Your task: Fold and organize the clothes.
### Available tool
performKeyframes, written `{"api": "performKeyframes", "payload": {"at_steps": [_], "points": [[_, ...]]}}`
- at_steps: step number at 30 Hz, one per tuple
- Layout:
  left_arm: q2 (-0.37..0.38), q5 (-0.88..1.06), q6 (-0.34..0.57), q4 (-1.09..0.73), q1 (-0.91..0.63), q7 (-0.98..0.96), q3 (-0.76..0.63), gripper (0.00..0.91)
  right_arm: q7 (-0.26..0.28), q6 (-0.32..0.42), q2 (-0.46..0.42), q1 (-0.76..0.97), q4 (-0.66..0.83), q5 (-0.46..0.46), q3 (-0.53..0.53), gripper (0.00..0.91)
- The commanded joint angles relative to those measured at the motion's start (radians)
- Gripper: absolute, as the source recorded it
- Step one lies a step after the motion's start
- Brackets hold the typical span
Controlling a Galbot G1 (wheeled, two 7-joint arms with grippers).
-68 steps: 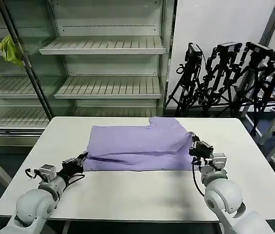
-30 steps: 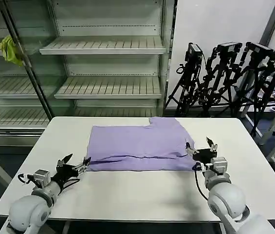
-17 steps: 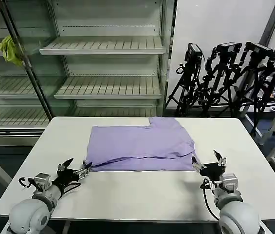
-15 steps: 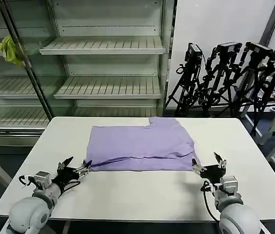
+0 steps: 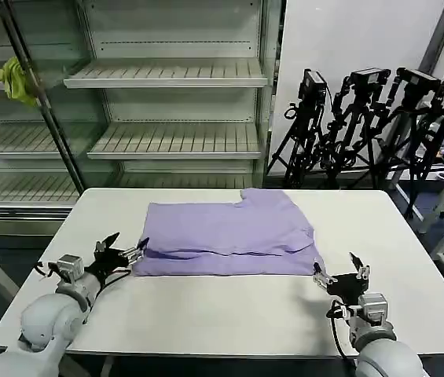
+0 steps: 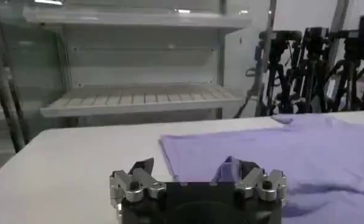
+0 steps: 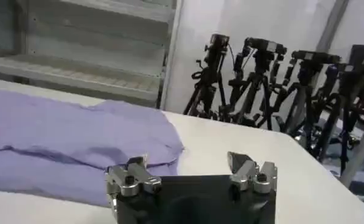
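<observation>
The clothes are one lavender T-shirt (image 5: 225, 234) lying folded into a wide band across the middle of the white table (image 5: 206, 314). My left gripper (image 5: 123, 251) is raised above the table at the shirt's near left corner, open. In the left wrist view the left gripper (image 6: 191, 168) spans that corner of the shirt (image 6: 279, 146), with one fingertip in front of a small raised fold. My right gripper (image 5: 339, 275) is open just off the shirt's near right corner. In the right wrist view the right gripper (image 7: 187, 161) holds nothing, and the shirt (image 7: 66, 134) lies beyond one finger.
Empty metal shelves (image 5: 166, 75) stand behind the table, with a yellow-green cloth (image 5: 13, 78) on the far left shelf. A row of black tripods (image 5: 379, 118) stands at the back right. Bare tabletop runs along the near edge in front of the shirt.
Both grippers were closed on the shirt's near side corners and have opened. The right one has drawn back toward the table's near edge; the left stayed by the left corner. The shirt lies flatter.
</observation>
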State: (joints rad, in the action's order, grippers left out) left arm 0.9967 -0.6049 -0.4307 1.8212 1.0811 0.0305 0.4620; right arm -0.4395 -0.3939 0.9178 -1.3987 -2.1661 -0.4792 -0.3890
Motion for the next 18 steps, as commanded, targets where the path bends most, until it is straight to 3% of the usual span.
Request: {"api": "performKeyframes", "payload": {"at_steps": [1,9,18], "points": [[0.015,0.0,0.064,-0.097,-0.096,0.011,-0.035,0.907,-0.003,0.001,-0.001,-0.009,-0.005,0.001,-0.01,0.907],[0.035,-0.015,0.115,-0.137,-0.107,0.01,-0.021,0.907,0.006,0.012,0.017,-0.019,-0.003,0.019,-0.002,0.907],[-0.01,-0.098,0.043,-0.019,-0.006,-0.031,0.025,0.907,0.008,0.01,0.021,-0.027,-0.018,0.031,0.011,0.907]]}}
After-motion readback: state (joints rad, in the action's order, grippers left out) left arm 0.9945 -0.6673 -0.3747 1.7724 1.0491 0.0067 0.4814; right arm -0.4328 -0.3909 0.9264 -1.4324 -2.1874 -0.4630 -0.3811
